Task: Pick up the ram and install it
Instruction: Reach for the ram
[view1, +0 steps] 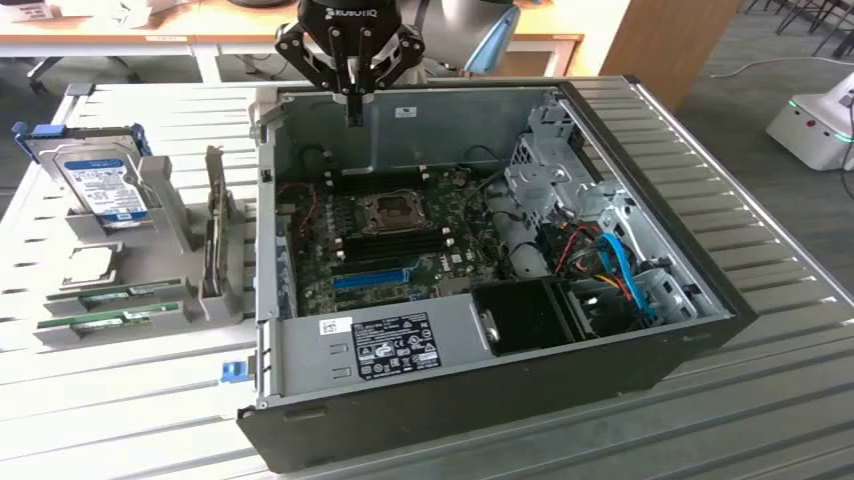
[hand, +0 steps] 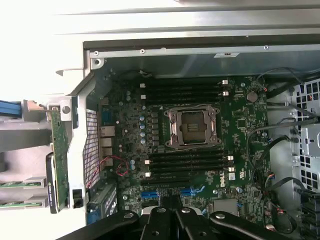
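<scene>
The computer case (view1: 641, 350) lies on its side on the slatted tabletop (view1: 134, 400) with the side panel off. That leaves the motherboard (view1: 400, 240) facing up, which I judge lets an arm working from above reach it.

The pincer (view1: 355, 118) hangs over the case's far wall, at about twelve o'clock from the CPU socket (view1: 395, 210) in the exterior view. Its fingers are pressed together and carry nothing. In the wrist view the pincer (hand: 171, 210) points down over the board, with the CPU socket (hand: 192, 127) near the centre and the dark memory slots (hand: 185, 165) lying on either side of it. The slots look empty.

The ram (view1: 130, 291) is well apart from the pincer. It sits in a gray rack (view1: 160, 300) on the tabletop, at about nine o'clock from the case. A second green stick (view1: 96, 320) sits just beside it, toward seven o'clock. Each stick rests in its own groove, probably so that a long edge stays exposed and steady for a pinch from above.

The same rack holds a hard drive (view1: 107, 185) upright at its eleven o'clock end. An expansion card (view1: 214, 225) stands on edge between the drive and the case wall.

With the ram untouched in its rack, the pickup is not yet done.
</scene>
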